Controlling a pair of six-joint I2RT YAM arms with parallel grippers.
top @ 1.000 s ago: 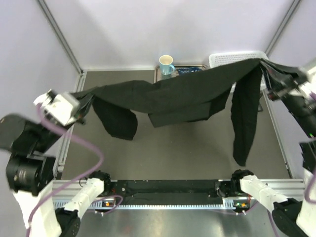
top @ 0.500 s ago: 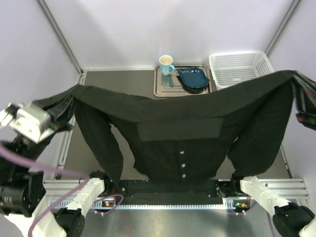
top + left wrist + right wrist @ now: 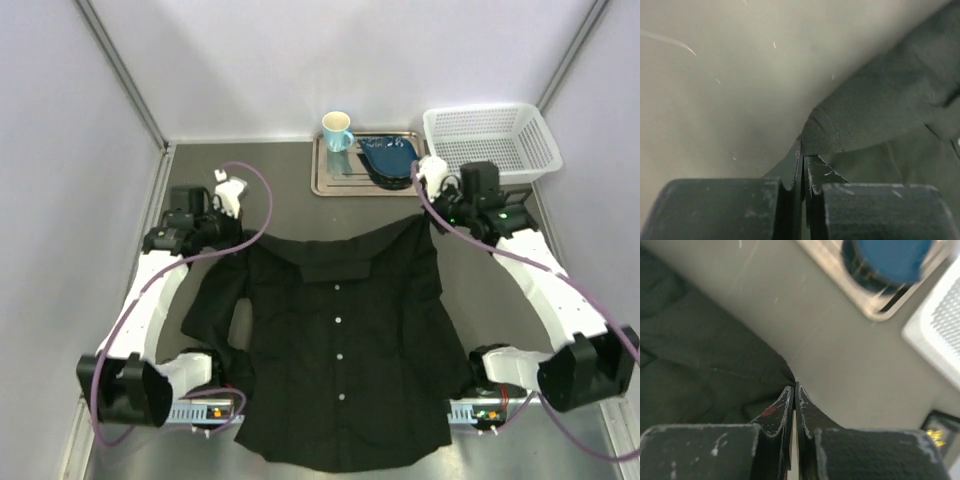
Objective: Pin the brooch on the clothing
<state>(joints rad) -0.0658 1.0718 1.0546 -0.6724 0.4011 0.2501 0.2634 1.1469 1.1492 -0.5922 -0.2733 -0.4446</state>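
The black button-up shirt (image 3: pixel 340 370) is being lowered towards the table, collar at the far end, white buttons down its middle. My left gripper (image 3: pixel 233 238) is shut on the shirt's left shoulder edge; the left wrist view shows the fabric (image 3: pixel 880 110) pinched at the closed tips of the gripper (image 3: pixel 803 150). My right gripper (image 3: pixel 425 217) is shut on the right shoulder edge; the right wrist view shows the fabric (image 3: pixel 690 355) at the closed tips of the gripper (image 3: pixel 794 386). A small golden-yellow speck on a dark square (image 3: pixel 938 434) is too blurred to name as the brooch.
A metal tray (image 3: pixel 325 178) at the back holds a blue dish (image 3: pixel 390 155), with a light blue cup (image 3: pixel 337 130) at its left end. A white basket (image 3: pixel 490 140) stands at the back right. The shirt's hem hangs over the near edge between the arm bases.
Both arms have come down and inward from holding the shirt stretched in the air. The shirt is now being lowered, spread out, towards the table, both grippers still pinching its shoulders.
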